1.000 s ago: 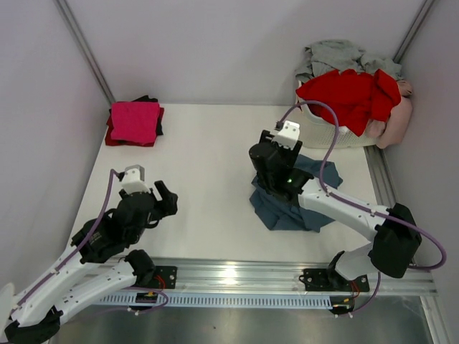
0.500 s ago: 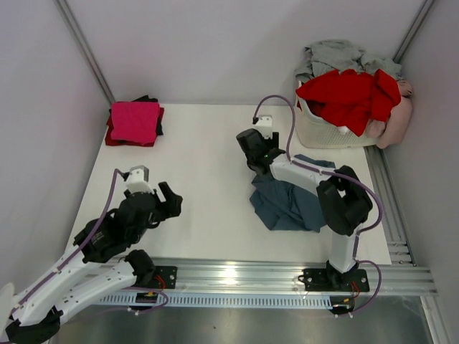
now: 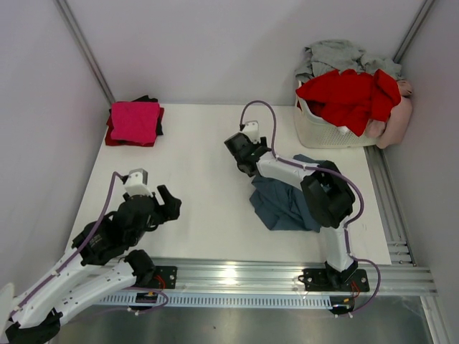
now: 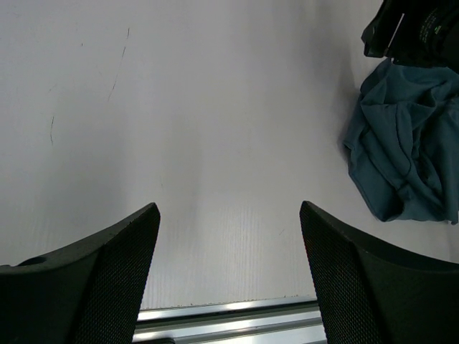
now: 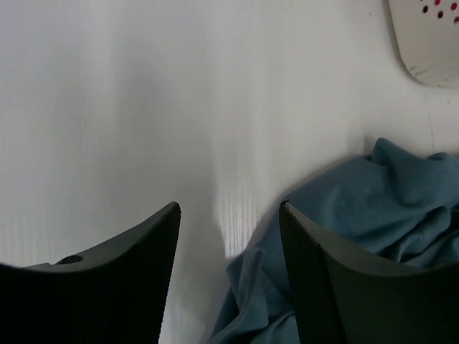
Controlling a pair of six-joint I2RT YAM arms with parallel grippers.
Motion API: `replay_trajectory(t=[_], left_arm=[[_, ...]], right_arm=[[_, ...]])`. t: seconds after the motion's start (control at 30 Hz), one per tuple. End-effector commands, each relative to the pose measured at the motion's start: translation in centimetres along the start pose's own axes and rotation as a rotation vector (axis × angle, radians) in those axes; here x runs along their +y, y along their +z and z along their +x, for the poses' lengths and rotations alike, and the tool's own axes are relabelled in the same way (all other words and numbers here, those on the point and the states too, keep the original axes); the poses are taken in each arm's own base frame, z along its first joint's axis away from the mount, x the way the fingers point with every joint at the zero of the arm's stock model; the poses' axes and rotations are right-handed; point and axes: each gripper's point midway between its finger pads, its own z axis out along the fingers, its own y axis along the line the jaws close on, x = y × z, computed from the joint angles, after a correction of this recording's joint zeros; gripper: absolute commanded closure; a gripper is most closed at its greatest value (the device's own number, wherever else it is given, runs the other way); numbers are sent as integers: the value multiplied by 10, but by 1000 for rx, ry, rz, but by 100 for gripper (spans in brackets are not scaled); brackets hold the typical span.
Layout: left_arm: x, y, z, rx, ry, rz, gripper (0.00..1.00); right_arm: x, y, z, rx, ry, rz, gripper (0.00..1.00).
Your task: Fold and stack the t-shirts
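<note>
My right gripper [image 5: 229,208], fingers spread with bare table [image 5: 107,107] and an edge of cloth between them, pinches nothing. A second ago it was high above the slate blue-grey t-shirt [image 5: 373,193]; it has since swung off toward the middle of the table. It now hovers just past the shirt's far-left edge, with the cloth beside and under my right finger and partly between the two. The jaws are also drawing a little closer together. The shirt lies where it was, at the near right of the table: a crumpled heap, not spread and not folded (so I judge that the fold on this one has yet to begin, and a fresh grip at an edge or shoulder is needed). My left gripper [image 4: 229,208] has scarcely moved; it hangs wide open over the near-left table, well apart from the shirt. Farther out, the magenta t-shirt [image 3: 134,120] sits folded on the black t-shirt [image 3: 161,123] at the far-left corner. The red t-shirt [image 3: 348,97], grey t-shirt [image 3: 337,54] and pale pink t-shirt [image 3: 398,118] fill the laundry basket [image 3: 315,132]. No brand or print shows on any shirt; a small pale label on my right arm's housing is too small to read.
</note>
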Motion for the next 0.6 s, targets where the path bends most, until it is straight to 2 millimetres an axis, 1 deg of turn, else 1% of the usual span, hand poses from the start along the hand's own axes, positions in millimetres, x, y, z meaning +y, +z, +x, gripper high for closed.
replay_trajectory(t=[0.0, 0.1, 0.2, 0.37, 0.43, 0.47, 0.53, 0.57], left_arm=[[-2, 1, 6, 22, -13, 10, 17], [-3, 1, 8, 27, -14, 19, 17], [-3, 1, 9, 29, -9, 25, 17], [-5, 2, 11, 39, -1, 28, 17], [-5, 2, 11, 42, -1, 29, 17], [-4, 2, 12, 43, 1, 26, 18], [-3, 2, 12, 45, 2, 24, 17], [-3, 2, 12, 42, -1, 25, 18]], right_arm=[[-2, -14, 7, 10, -20, 26, 39], [-8, -16, 18, 29, -17, 39, 41], [-9, -19, 26, 42, -18, 41, 50], [-13, -22, 33, 43, -30, 69, 57], [-14, -22, 34, 43, -26, 76, 66], [-14, -21, 33, 40, -21, 75, 76], [-12, -21, 32, 39, -25, 67, 88], [-9, -23, 29, 35, -22, 58, 100]])
